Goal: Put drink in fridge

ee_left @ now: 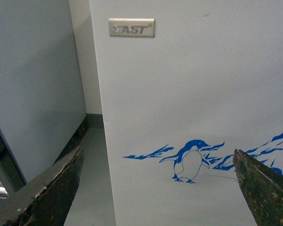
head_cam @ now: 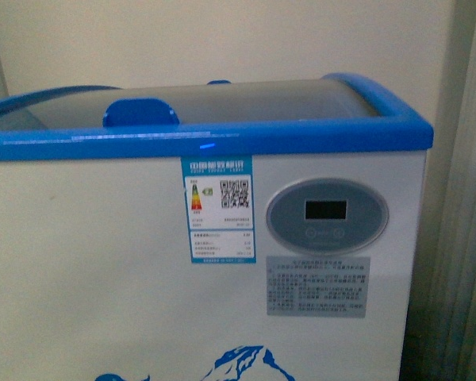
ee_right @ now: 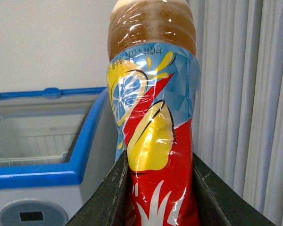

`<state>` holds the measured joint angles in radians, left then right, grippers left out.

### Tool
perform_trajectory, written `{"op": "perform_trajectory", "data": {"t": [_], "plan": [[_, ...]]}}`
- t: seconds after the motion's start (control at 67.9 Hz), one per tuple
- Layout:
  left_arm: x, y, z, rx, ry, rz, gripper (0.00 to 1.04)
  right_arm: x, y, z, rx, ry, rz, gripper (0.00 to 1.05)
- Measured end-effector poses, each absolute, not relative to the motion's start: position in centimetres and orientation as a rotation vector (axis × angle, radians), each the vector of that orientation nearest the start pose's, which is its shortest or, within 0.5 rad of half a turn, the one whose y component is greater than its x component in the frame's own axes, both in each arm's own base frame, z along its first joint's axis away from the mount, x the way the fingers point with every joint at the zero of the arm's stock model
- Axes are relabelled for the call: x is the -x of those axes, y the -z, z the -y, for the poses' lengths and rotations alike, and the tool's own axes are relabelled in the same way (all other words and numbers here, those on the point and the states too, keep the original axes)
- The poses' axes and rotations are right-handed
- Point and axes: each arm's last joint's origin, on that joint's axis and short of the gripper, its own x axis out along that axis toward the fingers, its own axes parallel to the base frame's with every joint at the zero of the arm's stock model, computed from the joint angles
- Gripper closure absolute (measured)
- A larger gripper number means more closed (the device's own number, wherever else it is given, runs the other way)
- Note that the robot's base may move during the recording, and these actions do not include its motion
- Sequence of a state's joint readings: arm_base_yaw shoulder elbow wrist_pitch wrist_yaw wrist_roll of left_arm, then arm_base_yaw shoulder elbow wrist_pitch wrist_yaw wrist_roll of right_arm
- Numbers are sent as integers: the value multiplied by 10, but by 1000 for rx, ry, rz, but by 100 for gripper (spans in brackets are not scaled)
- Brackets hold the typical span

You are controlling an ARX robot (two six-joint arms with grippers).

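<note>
The fridge point(head_cam: 127, 262) is a white chest freezer with a blue rim, curved glass sliding lids point(head_cam: 246, 103) and a round grey display point(head_cam: 327, 214); it fills the front view. My right gripper point(ee_right: 159, 188) is shut on the drink point(ee_right: 153, 117), an amber bottle with a red-yellow-blue label, held upright beside the fridge's blue corner point(ee_right: 80, 155); its cap is out of frame. My left gripper point(ee_left: 158, 174) is open and empty, low in front of the fridge's white front with the penguin decal point(ee_left: 191, 160). Neither arm shows in the front view.
A tall grey-white cabinet point(ee_left: 33, 84) stands beside the fridge, with a narrow gap of floor point(ee_left: 92, 155) between them. Pale vertical curtains point(ee_right: 245, 94) hang behind the bottle. A blue lid handle point(head_cam: 141, 113) sits on the glass.
</note>
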<state>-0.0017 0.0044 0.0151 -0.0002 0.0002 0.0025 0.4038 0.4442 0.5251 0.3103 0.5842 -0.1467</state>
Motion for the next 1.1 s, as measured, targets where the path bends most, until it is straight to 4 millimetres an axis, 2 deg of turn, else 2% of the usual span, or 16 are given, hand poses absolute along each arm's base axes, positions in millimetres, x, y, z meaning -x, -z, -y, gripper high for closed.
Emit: {"op": "perform_trajectory", "data": {"t": [0.648,0.736,0.839,0.957,0.986,1.045,1.104], "plan": [[-97,-168,0,-2,2,10,8,-104,-332,-27,-41,203,331,74],[-102,-170,1,94,68,-73,8,-104,-332,-27,-41,204,331,74],[-130,-188,1,132,151,-80,8,-104,-332,-27,-41,198,332,74],[-179,-219,6,38,281,3,8,-104,-332,-27,-41,202,331,74],[-194,-227,9,-6,321,28,8,-104,-332,-27,-41,202,331,74],[-238,-240,23,-153,460,75,8,-104,-332,-27,-41,201,331,74],[-269,-244,38,-272,602,80,8,-104,-332,-27,-41,200,331,74]]}}
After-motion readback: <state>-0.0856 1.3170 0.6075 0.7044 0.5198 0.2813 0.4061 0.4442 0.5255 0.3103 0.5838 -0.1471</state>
